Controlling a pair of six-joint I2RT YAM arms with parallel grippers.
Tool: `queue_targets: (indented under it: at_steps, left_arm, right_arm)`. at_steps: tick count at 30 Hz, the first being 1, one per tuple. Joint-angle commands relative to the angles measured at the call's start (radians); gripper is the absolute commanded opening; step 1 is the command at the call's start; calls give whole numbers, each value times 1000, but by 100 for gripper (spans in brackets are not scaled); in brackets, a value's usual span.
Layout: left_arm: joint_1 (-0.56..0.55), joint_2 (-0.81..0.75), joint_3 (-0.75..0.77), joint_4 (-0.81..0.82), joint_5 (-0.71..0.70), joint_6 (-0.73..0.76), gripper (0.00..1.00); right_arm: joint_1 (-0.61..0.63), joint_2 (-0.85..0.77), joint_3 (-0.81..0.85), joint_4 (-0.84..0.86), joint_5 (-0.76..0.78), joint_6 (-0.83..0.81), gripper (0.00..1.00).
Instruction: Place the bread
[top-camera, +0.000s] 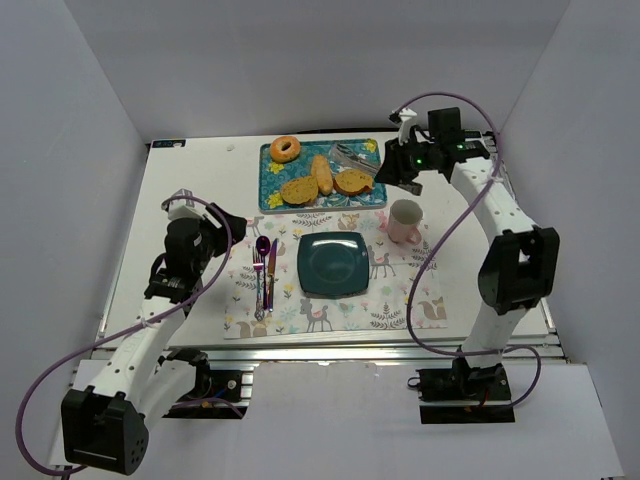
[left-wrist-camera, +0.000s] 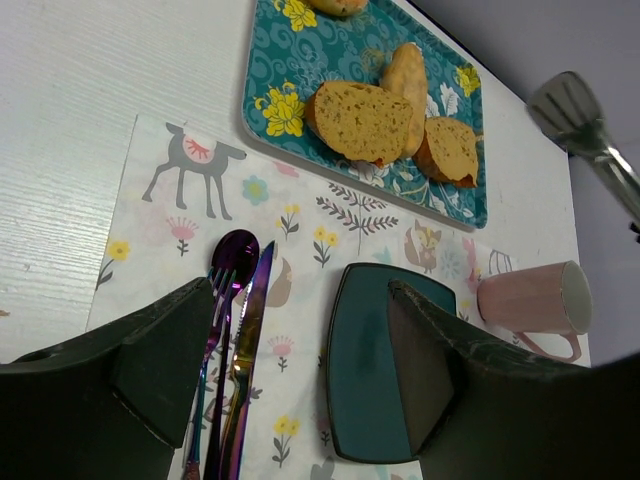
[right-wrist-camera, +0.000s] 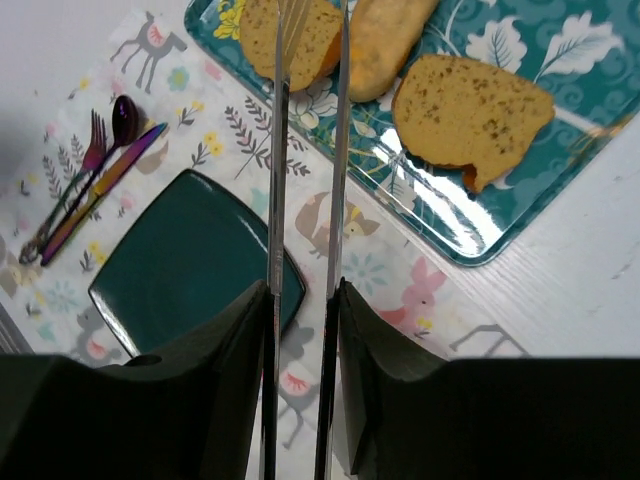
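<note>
Two bread slices (top-camera: 299, 189) (top-camera: 353, 181), a long roll (top-camera: 322, 173) and a bagel (top-camera: 285, 149) lie on a teal flowered tray (top-camera: 272, 190). My right gripper (top-camera: 400, 165) is shut on metal tongs (top-camera: 350, 155), held above the tray's right part. In the right wrist view the tongs' arms (right-wrist-camera: 278, 200) stand slightly apart between my gripper's (right-wrist-camera: 305, 300) fingers, tips over a slice (right-wrist-camera: 262, 35) and the roll (right-wrist-camera: 385, 35); they hold no bread. A dark teal square plate (top-camera: 332, 263) sits empty on the placemat. My left gripper (top-camera: 228, 228) is open and empty, left of the placemat.
A pink mug (top-camera: 405, 220) stands upright right of the plate, under the right arm. A purple fork, spoon and knife (top-camera: 264, 275) lie left of the plate. White walls enclose the table on three sides.
</note>
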Motion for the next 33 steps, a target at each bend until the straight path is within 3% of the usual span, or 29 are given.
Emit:
queue_targets:
  at_steps: [1, 7, 15, 33]
  left_arm:
    - [5, -29, 36, -22, -14, -13, 79]
    - [5, -29, 24, -6, -17, -53, 79]
    - [5, -15, 6, 22, -28, -93, 79]
    - [3, 43, 0, 47, -28, -102, 79]
  right_arm:
    - [22, 60, 63, 117, 56, 220, 38]
    - [37, 196, 172, 161, 90, 349, 39]
    - [36, 329, 238, 179, 81, 400, 42]
    - [37, 403, 228, 188, 23, 434, 43]
